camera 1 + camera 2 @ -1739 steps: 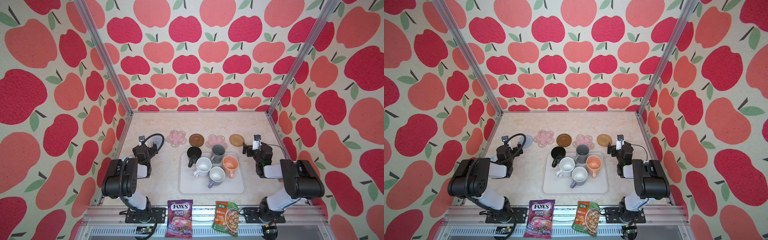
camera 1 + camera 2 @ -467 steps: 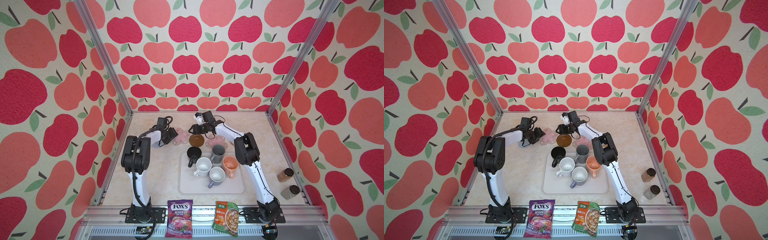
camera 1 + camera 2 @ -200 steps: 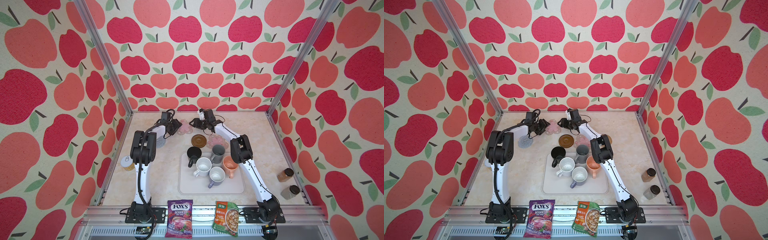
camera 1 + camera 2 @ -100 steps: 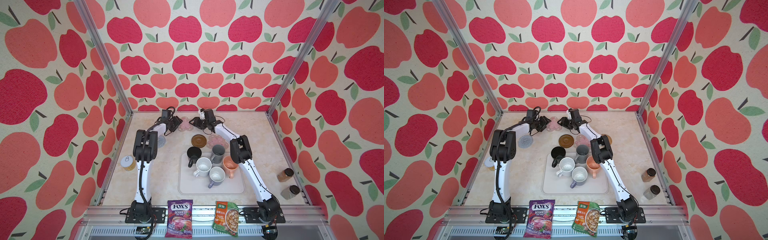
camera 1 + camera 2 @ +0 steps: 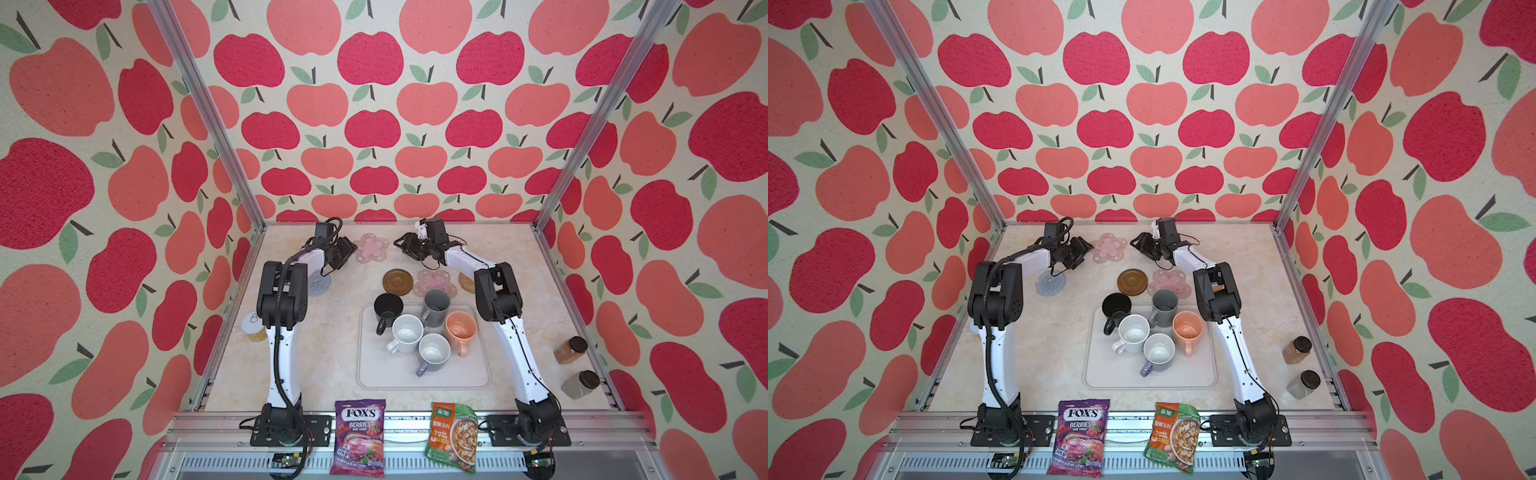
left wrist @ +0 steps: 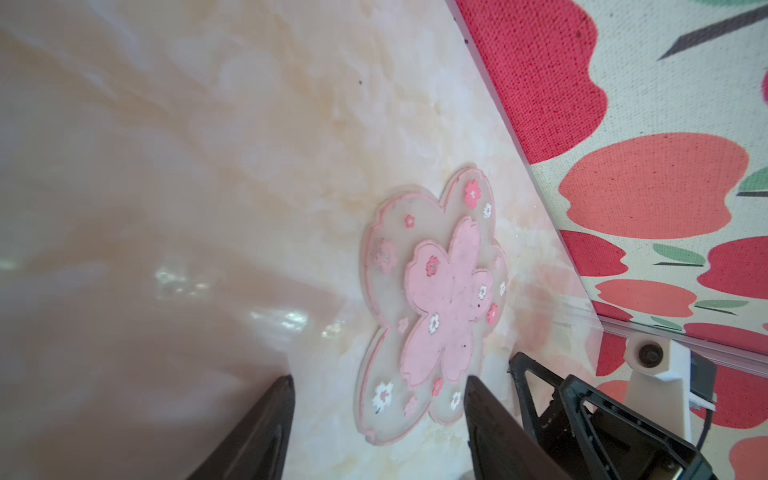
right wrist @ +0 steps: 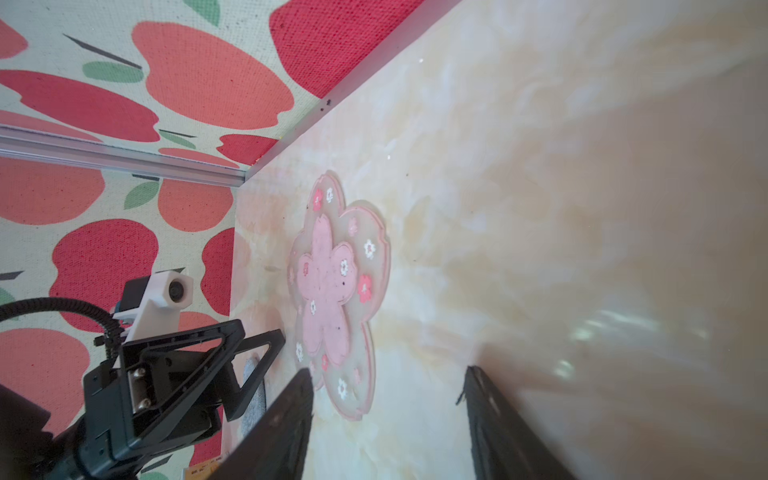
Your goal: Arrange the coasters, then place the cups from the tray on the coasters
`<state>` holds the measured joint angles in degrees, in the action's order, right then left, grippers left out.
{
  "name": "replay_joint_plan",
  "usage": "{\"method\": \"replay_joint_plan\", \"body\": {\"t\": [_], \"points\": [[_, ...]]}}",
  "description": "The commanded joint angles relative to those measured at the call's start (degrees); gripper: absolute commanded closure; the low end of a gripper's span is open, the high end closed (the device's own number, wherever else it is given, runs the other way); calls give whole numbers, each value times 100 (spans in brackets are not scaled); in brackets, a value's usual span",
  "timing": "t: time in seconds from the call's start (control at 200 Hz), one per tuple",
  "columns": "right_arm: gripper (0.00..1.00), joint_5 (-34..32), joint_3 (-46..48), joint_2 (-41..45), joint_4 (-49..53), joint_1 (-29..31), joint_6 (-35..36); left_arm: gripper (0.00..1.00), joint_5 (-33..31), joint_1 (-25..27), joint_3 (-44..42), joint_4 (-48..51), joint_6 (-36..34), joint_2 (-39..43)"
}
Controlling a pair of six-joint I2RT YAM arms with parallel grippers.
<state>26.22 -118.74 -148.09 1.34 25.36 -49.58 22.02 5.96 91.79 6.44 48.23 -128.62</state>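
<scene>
A pink flower coaster (image 5: 371,248) (image 5: 1109,247) lies flat near the back wall, between my two grippers. My left gripper (image 5: 347,253) (image 6: 378,386) is open just left of it, and the coaster (image 6: 436,307) lies ahead of its fingers. My right gripper (image 5: 401,245) (image 7: 386,374) is open just right of it, apart from the coaster (image 7: 336,299). The grey woven coaster (image 5: 319,282), brown disc (image 5: 397,281), second pink flower (image 5: 434,281) and half-hidden tan rattan coaster (image 5: 466,282) lie nearer the tray (image 5: 457,374). It holds the black (image 5: 387,309), dark grey (image 5: 435,305), peach (image 5: 460,328), speckled white (image 5: 407,332) and lavender-grey (image 5: 433,351) cups.
A lidded can (image 5: 254,328) stands by the left wall. Two spice jars (image 5: 570,350) (image 5: 579,384) stand by the right wall. A candy bag (image 5: 359,440) and a soup packet (image 5: 453,436) lie on the front rail. The back wall is close behind the flower coaster.
The right gripper's jaws have spread a little wider. Both arms have drawn apart, away from the pink flower coaster, which has barely shifted over the last second.
</scene>
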Motion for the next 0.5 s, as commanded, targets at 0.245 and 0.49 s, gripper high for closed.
{"method": "replay_joint_plan", "body": {"t": [0.245, 0.49], "points": [[35, -343, 1695, 2094, 805, -91, 1117, 32, -167, -20, -816, 1918, -1298, 1246], [35, -801, 2493, 2937, 1522, -303, 1600, 32, -123, 153, -883, 2392, -1717, 1788]]}}
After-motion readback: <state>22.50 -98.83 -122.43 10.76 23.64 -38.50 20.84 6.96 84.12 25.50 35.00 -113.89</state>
